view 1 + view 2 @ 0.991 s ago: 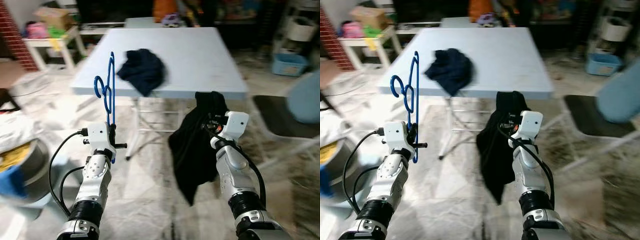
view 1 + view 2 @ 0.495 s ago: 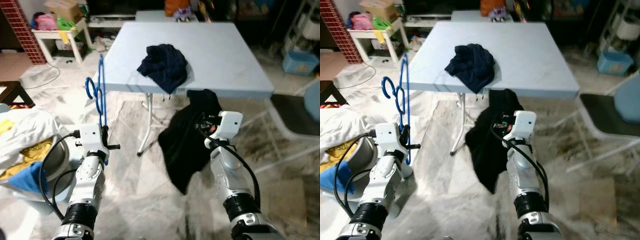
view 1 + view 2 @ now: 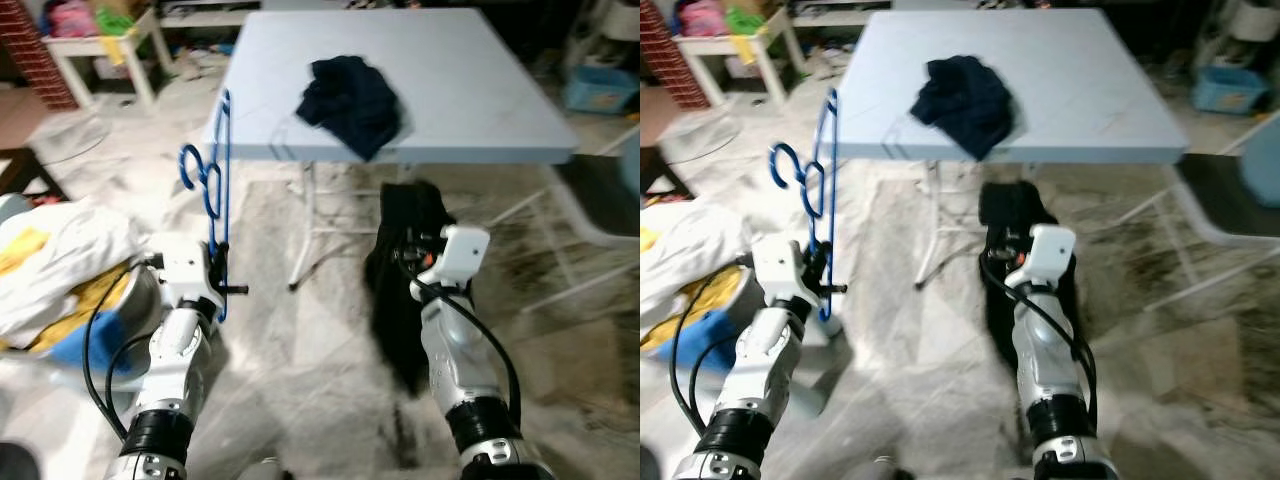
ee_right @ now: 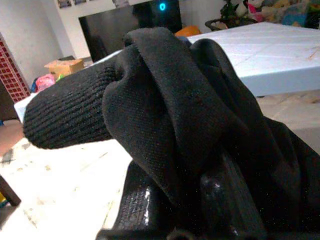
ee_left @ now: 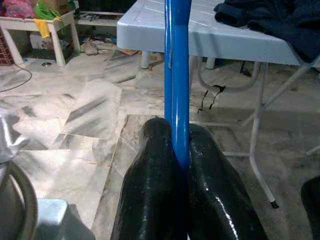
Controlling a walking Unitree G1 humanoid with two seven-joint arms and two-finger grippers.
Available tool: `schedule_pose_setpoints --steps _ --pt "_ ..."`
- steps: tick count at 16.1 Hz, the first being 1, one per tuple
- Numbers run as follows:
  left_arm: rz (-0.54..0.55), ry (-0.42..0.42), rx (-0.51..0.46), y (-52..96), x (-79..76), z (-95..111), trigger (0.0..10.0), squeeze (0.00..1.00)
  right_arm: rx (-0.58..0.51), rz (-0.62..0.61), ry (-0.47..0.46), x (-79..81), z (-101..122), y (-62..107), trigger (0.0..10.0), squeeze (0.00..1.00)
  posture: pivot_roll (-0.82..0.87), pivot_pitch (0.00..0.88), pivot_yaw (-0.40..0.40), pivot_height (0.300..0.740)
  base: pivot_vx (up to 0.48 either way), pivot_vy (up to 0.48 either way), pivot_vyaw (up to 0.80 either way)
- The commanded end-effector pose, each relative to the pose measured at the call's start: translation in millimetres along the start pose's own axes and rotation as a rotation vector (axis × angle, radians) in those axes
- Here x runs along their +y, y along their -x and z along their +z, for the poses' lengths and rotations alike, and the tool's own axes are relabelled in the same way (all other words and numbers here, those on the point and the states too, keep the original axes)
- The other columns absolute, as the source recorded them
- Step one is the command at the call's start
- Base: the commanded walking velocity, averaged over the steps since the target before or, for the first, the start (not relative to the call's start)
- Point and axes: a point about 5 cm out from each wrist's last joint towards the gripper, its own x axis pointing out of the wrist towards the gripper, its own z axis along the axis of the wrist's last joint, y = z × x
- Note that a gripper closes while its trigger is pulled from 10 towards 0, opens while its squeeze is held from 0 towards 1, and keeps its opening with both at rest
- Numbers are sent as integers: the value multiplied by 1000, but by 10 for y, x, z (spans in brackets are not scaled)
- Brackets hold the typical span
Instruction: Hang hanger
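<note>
The left hand (image 5: 180,150) is pinching the blue hanger (image 3: 212,190) between its two black fingers (image 5: 155,170), closed tight on the lower bar, and is holding it upright with the hook curling out to the robot's left, just short of the near left corner of the table (image 3: 520,110). The right hand (image 3: 412,262) is gripping a black garment (image 3: 400,290), its fingers clamped on a thick fold while the rest is hanging down toward the marble floor (image 3: 300,360) in front of the table's near edge. A second dark garment (image 3: 352,92) is lying bunched on the table, close to that near edge, with a little cloth drooping over it. The white folding legs (image 3: 305,225) are standing under the table between the two arms. At the robot's left, a basket of white, yellow and blue laundry (image 3: 55,275) is sitting just beside the left arm. Open floor is lying between the arms and ahead of the right arm.
</note>
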Motion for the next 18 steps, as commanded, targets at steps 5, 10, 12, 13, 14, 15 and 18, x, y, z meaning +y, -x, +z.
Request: schedule_pose_setpoints --steps 5,10,12,13,14,15,18 --pt "-87 31 -90 0 -182 219 10000 0 -77 5 29 -32 246 -49 10000 0 43 178 36 740 360 0 0" --pt "-78 20 -89 45 -172 219 10000 0 -103 22 54 -5 358 -99 10000 0 53 178 10 740 390 0 0" --pt "-75 21 -76 56 -166 190 10000 0 -86 23 44 -7 329 -105 10000 0 64 161 10 740 398 0 0" --pt "-73 20 -71 50 -161 182 10000 0 -73 19 37 -4 298 -100 10000 0 70 137 9 740 398 0 0" --pt "-71 19 -67 40 -153 175 10000 0 -64 19 32 5 271 -93 10000 0 71 129 9 740 398 0 0" --pt "-71 19 -61 30 -145 157 10000 0 -55 22 30 14 238 -82 10000 0 72 88 9 740 401 0 0" --pt "-86 14 -42 -24 -146 126 10000 0 -8 5 29 -39 151 -63 10000 0 57 40 -2 740 396 0 0"
